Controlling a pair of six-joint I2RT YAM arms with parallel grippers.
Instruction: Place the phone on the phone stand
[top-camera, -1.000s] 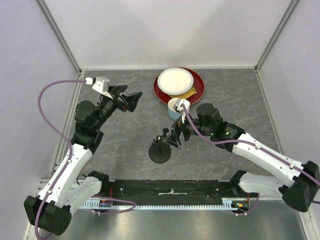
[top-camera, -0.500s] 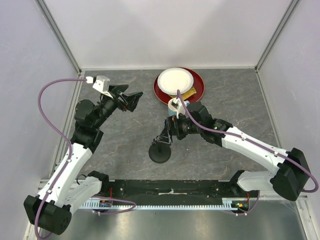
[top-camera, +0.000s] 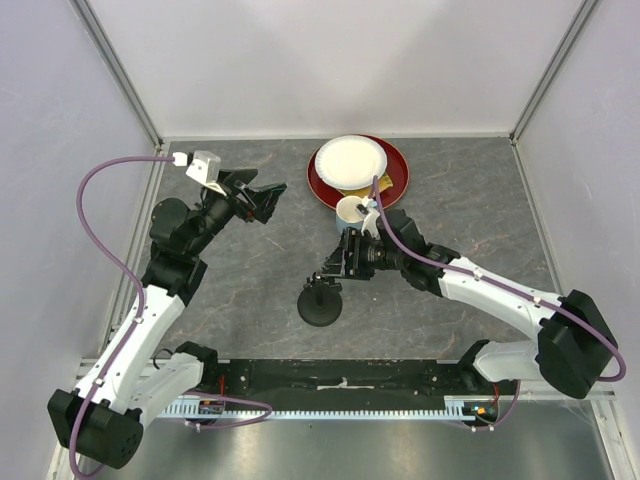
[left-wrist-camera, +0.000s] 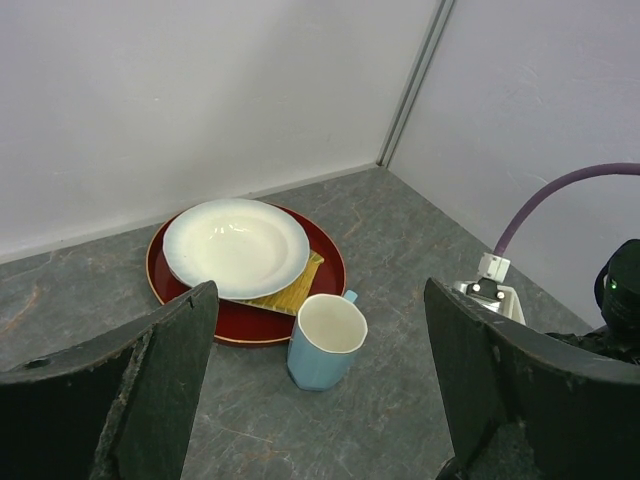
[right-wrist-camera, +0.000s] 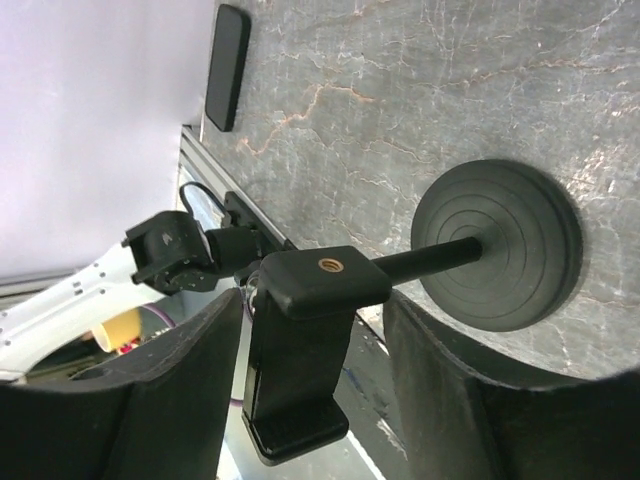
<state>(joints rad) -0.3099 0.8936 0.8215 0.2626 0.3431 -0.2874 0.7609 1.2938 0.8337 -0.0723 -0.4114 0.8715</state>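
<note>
The phone stand (top-camera: 320, 304) stands on the table in front of the arms: round disc base (right-wrist-camera: 497, 244), short post, clamp head (right-wrist-camera: 305, 345). My right gripper (top-camera: 336, 268) is open, and in its wrist view its two fingers sit on either side of the clamp head with a gap on both sides (right-wrist-camera: 315, 305). The phone (right-wrist-camera: 227, 67) lies flat on the table beyond the stand, near the left wall; I do not see it in the top view. My left gripper (top-camera: 264, 198) is open and empty, raised over the left of the table (left-wrist-camera: 318, 300).
A blue mug (top-camera: 350, 213) stands just behind my right wrist, also in the left wrist view (left-wrist-camera: 325, 340). Behind it is a red plate (top-camera: 396, 176) bearing a white bowl (top-camera: 350, 160) and a yellow mat (left-wrist-camera: 290, 292). Walls close three sides.
My right arm has swung in toward the mug and its wrist has turned, while the gripper stays by the stand's head. The left arm has not moved.
</note>
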